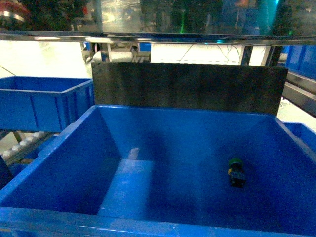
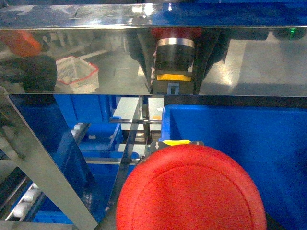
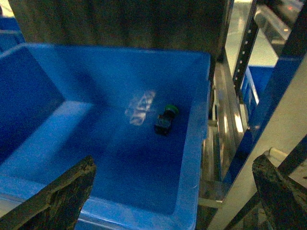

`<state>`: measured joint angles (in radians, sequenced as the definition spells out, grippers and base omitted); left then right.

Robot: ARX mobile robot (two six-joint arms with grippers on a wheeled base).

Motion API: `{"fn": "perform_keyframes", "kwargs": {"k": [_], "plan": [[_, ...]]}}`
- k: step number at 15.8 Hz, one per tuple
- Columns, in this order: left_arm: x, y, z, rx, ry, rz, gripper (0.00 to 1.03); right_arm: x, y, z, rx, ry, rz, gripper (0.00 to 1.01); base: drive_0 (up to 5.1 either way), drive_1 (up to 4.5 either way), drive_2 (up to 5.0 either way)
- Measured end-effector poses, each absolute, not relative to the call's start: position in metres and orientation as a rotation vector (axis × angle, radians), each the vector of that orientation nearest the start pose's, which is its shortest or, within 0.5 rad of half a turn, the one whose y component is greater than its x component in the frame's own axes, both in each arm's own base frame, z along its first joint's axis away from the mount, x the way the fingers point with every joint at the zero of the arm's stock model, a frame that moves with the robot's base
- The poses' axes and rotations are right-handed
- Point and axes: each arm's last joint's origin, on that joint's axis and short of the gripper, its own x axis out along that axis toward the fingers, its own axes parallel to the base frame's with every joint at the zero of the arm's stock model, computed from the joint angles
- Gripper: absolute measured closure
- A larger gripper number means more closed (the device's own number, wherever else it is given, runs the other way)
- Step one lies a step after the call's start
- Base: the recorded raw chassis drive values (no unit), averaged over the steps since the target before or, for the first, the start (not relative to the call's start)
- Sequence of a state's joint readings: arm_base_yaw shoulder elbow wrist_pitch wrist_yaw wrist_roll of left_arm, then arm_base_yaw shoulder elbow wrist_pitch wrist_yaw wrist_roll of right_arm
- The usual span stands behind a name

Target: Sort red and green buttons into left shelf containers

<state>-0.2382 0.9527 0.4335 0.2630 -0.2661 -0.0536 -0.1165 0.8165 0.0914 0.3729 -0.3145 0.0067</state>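
Buttons first: from the head view, the green button lies on its side on the floor of the big blue bin, right of the bin's middle, cap toward the far wall and dark base toward me. Neither of my hands shows here. A grey board stands behind the bin, and a second blue bin sits off to the bin's left.

From my left wrist, the red button fills the lower frame, cap toward the lens, so I judge my left hand is clamped on it, though the fingers themselves are hidden. It sits just outside a blue bin's near left corner, and a shiny shelf rail crosses above, mirroring the button.

From my right wrist, my right hand is spread wide and holds nothing, hovering over the bin's near rim. The green one lies ahead near the bin's right wall, its long axis pointing away and slightly right. Shelf posts stand beyond that wall.
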Motion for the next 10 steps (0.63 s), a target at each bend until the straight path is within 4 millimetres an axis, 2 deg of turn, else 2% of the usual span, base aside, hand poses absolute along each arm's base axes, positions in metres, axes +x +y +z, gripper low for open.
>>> {"fn": "perform_keyframes", "kwargs": {"k": [2,4,5,10], "plan": [[0.198,-0.040,0.225,0.011,0.247,0.034,0.79,0.127,-0.015,0.165,0.128,0.254,0.152,0.03,0.0,0.00,0.0],[0.198,-0.040,0.225,0.011,0.247,0.034,0.79,0.103,-0.012,0.176,0.125,0.187,0.170,0.03,0.0,0.00,0.0],[0.198,-0.040,0.225,0.011,0.247,0.034,0.79,0.098,-0.009,0.181,0.106,0.131,0.183,0.03,0.0,0.00,0.0],[0.198,-0.041,0.224,0.007,0.255,0.028,0.79,0.098,-0.009,0.183,0.106,0.130,0.181,0.03,0.0,0.00,0.0]]}}
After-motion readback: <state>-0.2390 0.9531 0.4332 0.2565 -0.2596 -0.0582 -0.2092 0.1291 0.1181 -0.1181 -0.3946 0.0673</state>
